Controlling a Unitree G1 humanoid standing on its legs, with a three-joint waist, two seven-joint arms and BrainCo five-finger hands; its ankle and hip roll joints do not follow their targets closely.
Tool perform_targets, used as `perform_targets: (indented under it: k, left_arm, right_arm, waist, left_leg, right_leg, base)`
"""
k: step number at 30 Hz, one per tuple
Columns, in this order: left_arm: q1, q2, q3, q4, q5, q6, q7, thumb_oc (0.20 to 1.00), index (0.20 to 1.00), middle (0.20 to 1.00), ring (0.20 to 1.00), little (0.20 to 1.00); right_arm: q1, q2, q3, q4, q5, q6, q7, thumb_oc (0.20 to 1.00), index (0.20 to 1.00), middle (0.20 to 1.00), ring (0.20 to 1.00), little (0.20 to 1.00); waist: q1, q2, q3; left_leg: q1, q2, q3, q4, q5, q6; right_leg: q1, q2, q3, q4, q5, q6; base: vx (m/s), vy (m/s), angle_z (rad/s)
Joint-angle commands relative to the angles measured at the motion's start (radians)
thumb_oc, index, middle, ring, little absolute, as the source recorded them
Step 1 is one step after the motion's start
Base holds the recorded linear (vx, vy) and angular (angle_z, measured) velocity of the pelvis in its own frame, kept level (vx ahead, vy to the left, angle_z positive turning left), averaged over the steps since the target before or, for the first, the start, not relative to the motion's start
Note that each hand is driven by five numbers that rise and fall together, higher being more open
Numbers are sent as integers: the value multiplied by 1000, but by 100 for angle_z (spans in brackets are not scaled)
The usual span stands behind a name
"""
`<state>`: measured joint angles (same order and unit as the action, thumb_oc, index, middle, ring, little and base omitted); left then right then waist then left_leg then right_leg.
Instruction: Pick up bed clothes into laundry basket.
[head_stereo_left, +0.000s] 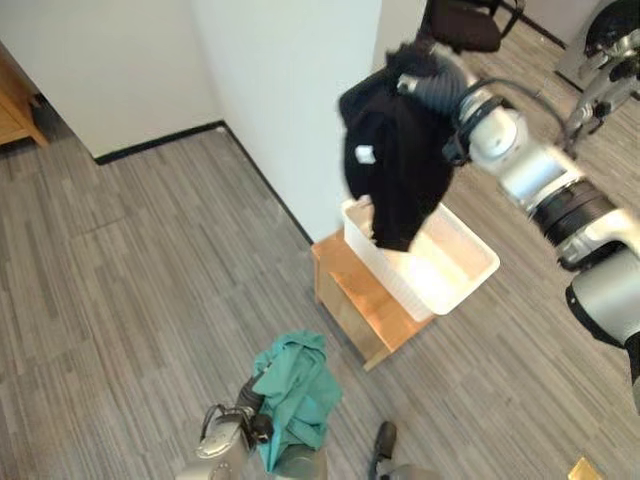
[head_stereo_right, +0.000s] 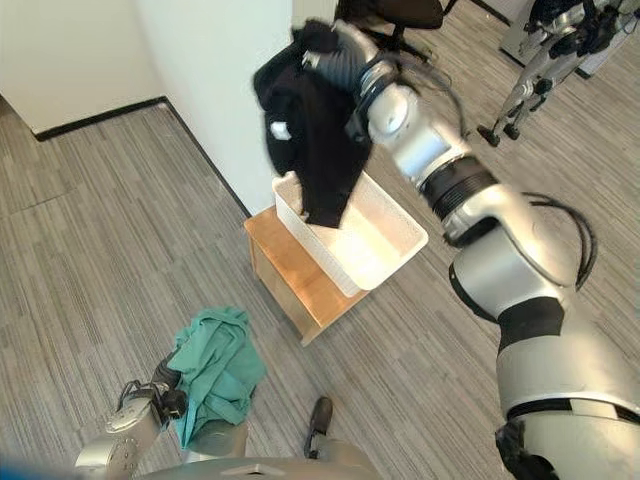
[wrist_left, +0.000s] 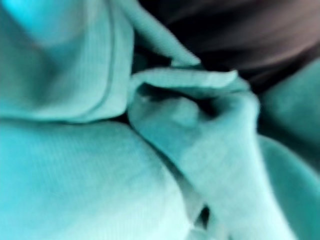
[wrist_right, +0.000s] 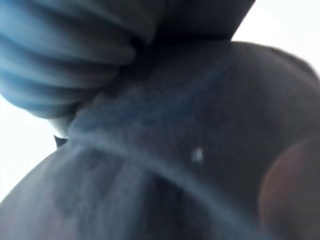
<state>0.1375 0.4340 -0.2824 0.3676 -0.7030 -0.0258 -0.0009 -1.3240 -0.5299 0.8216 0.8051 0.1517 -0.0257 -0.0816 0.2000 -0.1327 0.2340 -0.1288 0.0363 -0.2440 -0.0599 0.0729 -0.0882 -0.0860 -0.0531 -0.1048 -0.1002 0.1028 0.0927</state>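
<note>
Grey plank floor. My right hand (head_stereo_left: 425, 75) grips the black garment (head_stereo_left: 395, 165) bunched at its top; soft, light, it dangles into the basket (head_stereo_left: 470, 262) on the stool (head_stereo_left: 355, 285). My left hand (head_stereo_right: 165, 395) carries the teal cloth (head_stereo_left: 298, 392); its grip I cannot tell.

Even, bright indoor light over the floor (head_stereo_left: 150, 260) (soft shadows), both wrist views blurred.
</note>
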Motion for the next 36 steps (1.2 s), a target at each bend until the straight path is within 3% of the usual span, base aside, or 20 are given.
perform_targets:
  k: [1, 6, 10, 21, 32, 34, 36]
  left_arm:
    - [-29, 4, -5, -53, -23, -54, 8, 200, 200, 200, 200, 200]
    - [-35, 2, -8, -72, -28, -61, 20, 200, 200, 200, 200, 200]
    - [-47, -6, -15, -68, -26, -62, 20, 200, 200, 200, 200, 200]
    - [-59, -11, -33, -54, -36, -65, 23, 200, 200, 200, 200, 200]
    - [-78, -17, -50, -51, -26, -71, 38, 200, 200, 200, 200, 200]
    - [-84, -18, -46, -40, -21, -69, 36, 200, 200, 200, 200, 200]
    - [-88, -19, -49, -38, -17, -70, 32, 200, 200, 200, 200, 200]
  right_arm:
    - [-116, -66, -1, 140, -51, 13, -23, 200, 200, 200, 200, 200]
    - [-95, -58, -55, 425, -139, 52, -61, 200, 200, 200, 200, 200]
    - [-148, -96, -71, 490, -117, 58, -79, 200, 200, 200, 200, 200]
    - [-305, -105, -5, 462, 8, 26, -81, 200, 200, 200, 200, 200]
    - [-198, -23, -49, 498, -75, 53, -76, 200, 200, 200, 200, 200]
    - [-182, -6, -43, 541, -99, 69, -30, 1000, 1000, 1000, 1000, 1000]
    - [-195, -4, -37, 562, -105, 77, -26, 1000, 1000, 1000, 1000, 1000]
  waist:
    - [0, -2, -1]
    - [3, 46, 35]
    - [1, 62, 32]
    - [-6, 55, -4]
    - [10, 80, 53]
    - [13, 86, 63]
    - [13, 87, 65]
  left_leg:
    - [55, -19, 23, -13, -24, 57]
    - [20, -29, 20, -8, -16, 59]
    - [12, -31, 30, -8, -17, 58]
    - [23, -27, 44, -16, -27, 57]
    - [-21, -35, 48, -9, -15, 63]
    - [-28, -37, 47, -7, -13, 63]
    - [-30, -38, 46, -6, -13, 62]
  right_leg:
    - [3, -14, 29, 27, -38, 22]
    - [-35, -18, 33, 27, -30, 23]
    - [-45, -20, 35, 22, -27, 26]
    - [-37, -22, 34, 13, -33, 33]
    - [-78, -30, 30, 17, -17, 31]
    - [-84, -32, 27, 17, -17, 30]
    - [-85, -32, 27, 18, -17, 29]
  base:
    - [-58, 15, -21]
    - [-36, 27, -6]
    - [7, 14, -3]
    - [39, 6, -2]
    - [-40, 6, -1]
    - [0, 0, 0]
    - [0, 0, 0]
